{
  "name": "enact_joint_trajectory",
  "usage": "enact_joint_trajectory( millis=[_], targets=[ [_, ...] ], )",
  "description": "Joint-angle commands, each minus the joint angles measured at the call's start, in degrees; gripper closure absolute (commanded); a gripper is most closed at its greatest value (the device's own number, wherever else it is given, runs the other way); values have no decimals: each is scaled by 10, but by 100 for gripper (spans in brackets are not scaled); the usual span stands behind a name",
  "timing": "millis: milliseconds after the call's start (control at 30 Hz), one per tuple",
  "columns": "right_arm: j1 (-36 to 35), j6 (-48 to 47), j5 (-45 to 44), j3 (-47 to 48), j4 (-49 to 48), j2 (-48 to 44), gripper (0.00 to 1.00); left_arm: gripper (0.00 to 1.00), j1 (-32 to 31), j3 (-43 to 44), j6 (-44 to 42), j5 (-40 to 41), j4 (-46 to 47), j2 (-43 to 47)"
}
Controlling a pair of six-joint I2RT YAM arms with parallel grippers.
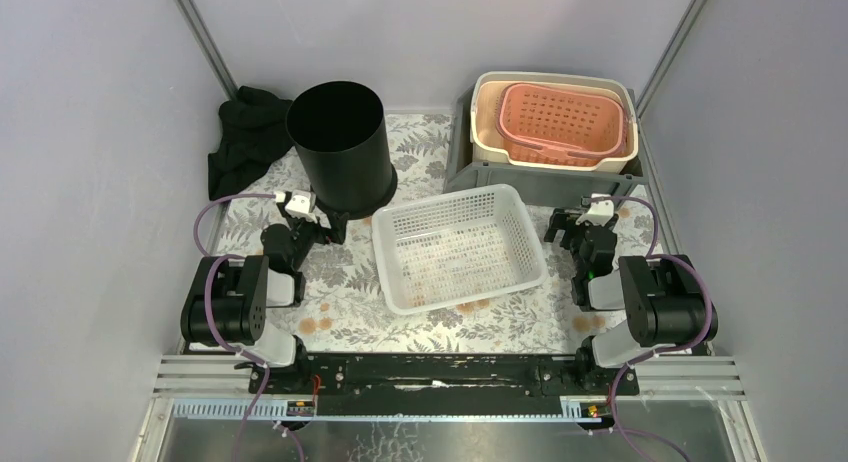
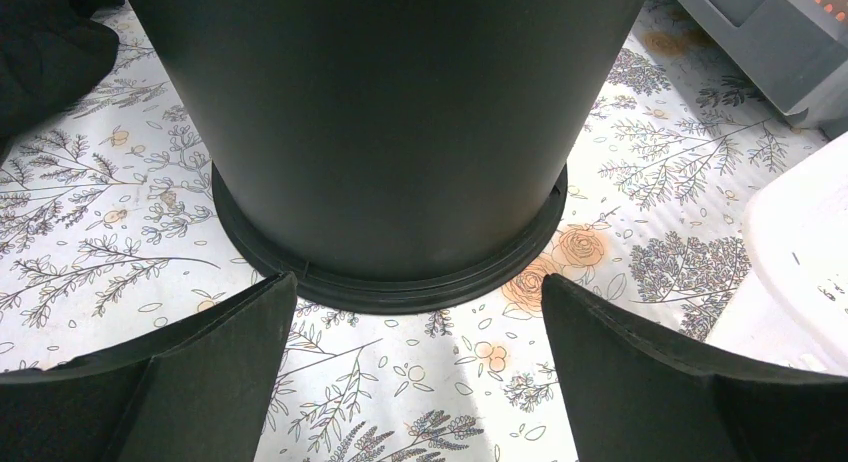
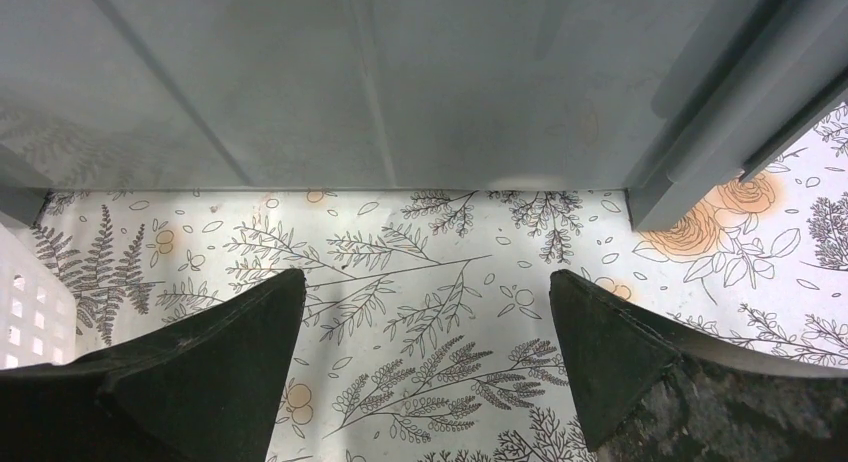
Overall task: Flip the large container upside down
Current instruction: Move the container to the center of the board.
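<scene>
The large container (image 1: 340, 147) is a tall black cylindrical bin standing at the back left of the floral table, its dark mouth facing up. Its black wall (image 2: 400, 132) fills the left wrist view, with a ringed base flat on the cloth. My left gripper (image 1: 330, 222) sits low just in front of that base, open, its fingertips (image 2: 270, 302) level with the base ring and touching nothing. My right gripper (image 1: 562, 222) is on the right side, open over bare tablecloth (image 3: 425, 274), facing a grey bin's wall (image 3: 400, 82).
A white perforated basket (image 1: 385, 252) lies in the middle between the arms. A grey bin (image 1: 470, 167) at the back right holds a beige tub (image 1: 490, 112) with a pink basket (image 1: 560, 122) inside. A black cloth (image 1: 245, 132) is heaped to the left of the black container.
</scene>
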State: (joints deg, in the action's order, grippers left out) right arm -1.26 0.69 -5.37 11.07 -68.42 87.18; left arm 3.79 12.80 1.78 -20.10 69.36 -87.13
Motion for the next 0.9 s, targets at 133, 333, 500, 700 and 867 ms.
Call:
enact_joint_trajectory(
  millis=[133, 333, 500, 700, 867],
  targets=[
    [1, -7, 5, 13, -18, -4, 1, 0, -3, 0, -11, 9, 11, -1],
    [0, -14, 10, 2, -37, -6, 1, 0, -3, -1, -15, 2, 14, -1],
    [-7, -41, 52, -29, -83, -17, 1, 0, -6, -23, -15, 9, 31, 28],
    [-9, -40, 55, -41, -82, -50, 1, 0, -49, 22, -50, 26, -186, 168],
    [-8, -19, 60, 6, 122, -183, 1, 0, -110, 42, -24, 37, -249, 265]
  ],
)
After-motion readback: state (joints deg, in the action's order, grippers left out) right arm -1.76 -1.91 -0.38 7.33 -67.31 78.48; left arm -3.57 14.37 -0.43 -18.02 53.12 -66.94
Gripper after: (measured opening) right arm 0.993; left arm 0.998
